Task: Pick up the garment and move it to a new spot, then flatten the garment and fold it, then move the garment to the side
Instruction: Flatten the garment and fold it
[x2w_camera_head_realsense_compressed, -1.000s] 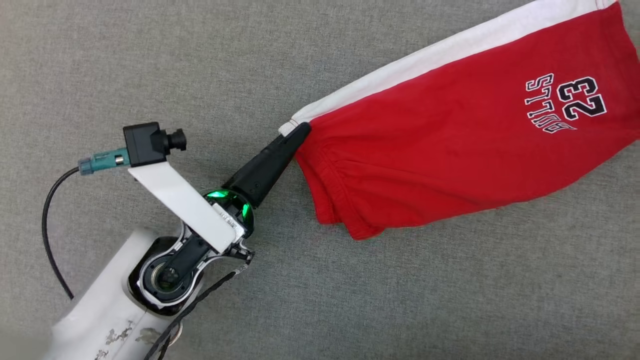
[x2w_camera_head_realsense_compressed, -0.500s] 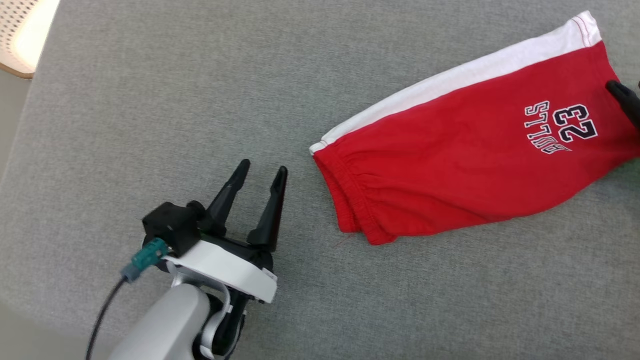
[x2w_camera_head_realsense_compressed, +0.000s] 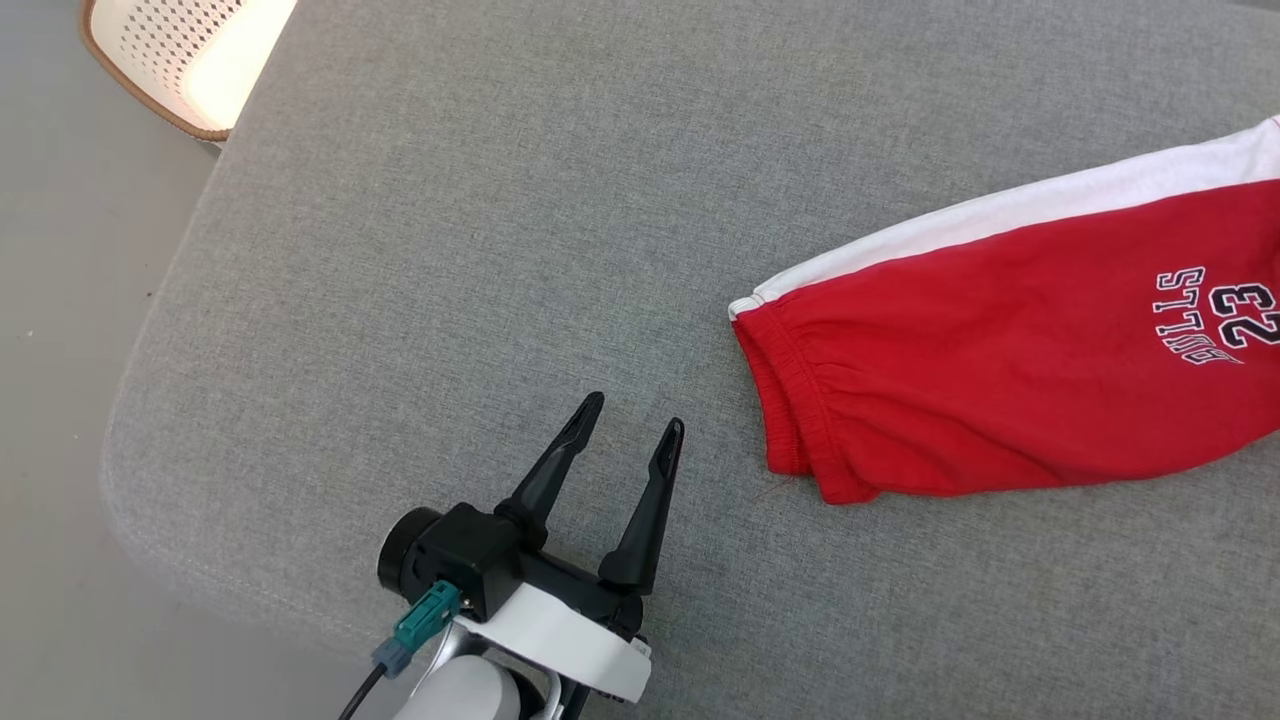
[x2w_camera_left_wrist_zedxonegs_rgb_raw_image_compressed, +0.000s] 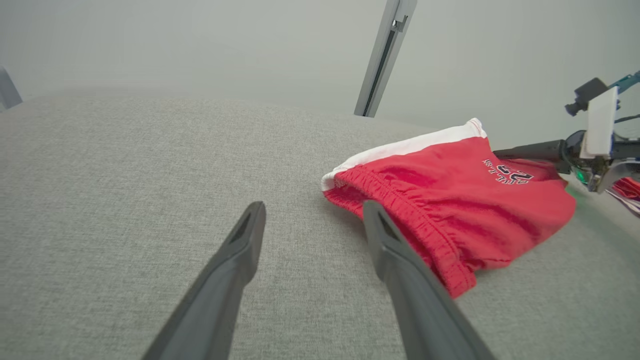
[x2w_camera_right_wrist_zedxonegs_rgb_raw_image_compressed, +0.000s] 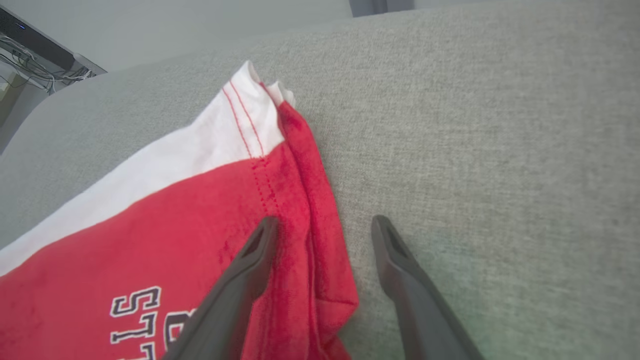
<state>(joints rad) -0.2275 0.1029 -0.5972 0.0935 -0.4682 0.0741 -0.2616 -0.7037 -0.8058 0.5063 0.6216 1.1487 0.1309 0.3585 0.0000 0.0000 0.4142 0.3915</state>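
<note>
Both open wide: left gripper (x2w_camera_head_realsense_compressed: 637, 412) near the garment (x2w_camera_head_realsense_compressed: 1000, 400), right gripper (x2w_camera_right_wrist_zedxonegs_rgb_raw_image_compressed: 325, 220) straddling its edge.

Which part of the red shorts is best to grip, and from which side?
Grip the gathered elastic waistband of the red shorts, near its corner at the white stripe. It is the thick, layered end, facing the open left gripper, so probably come from that side, low along the grey cushion. The open right gripper is over the hem edge at the other end.
</note>
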